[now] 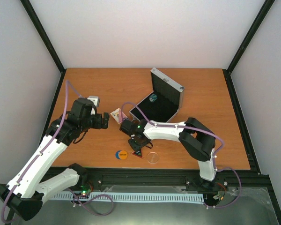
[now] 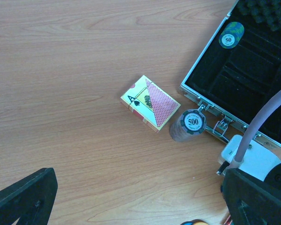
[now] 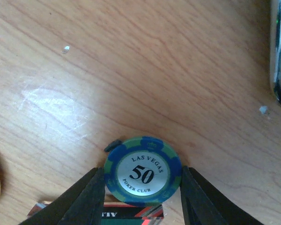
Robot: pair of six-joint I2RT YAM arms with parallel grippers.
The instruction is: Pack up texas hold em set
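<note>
The silver case [image 1: 177,108] lies open at mid-table, lid [image 1: 167,84] upright, with one stack of blue-green chips [image 1: 153,97] on its black lining. In the right wrist view my right gripper [image 3: 142,174] has both fingers against the rim of a blue-green "50" poker chip [image 3: 143,171], just above the black-red triangle [image 3: 131,213]. The pink-white card pack [image 2: 150,103] and a stack of "500" chips [image 2: 192,123] stand in front of the case [image 2: 196,70]. My left gripper [image 2: 140,201] hangs open over bare wood, left of the pack [image 1: 116,115].
An orange disc [image 1: 121,154] and a clear disc [image 1: 153,157] lie near the table's front edge, either side of the triangle [image 1: 137,152]. The right arm's lilac cable [image 2: 262,122] arcs past the case latches. Black frame posts border the table.
</note>
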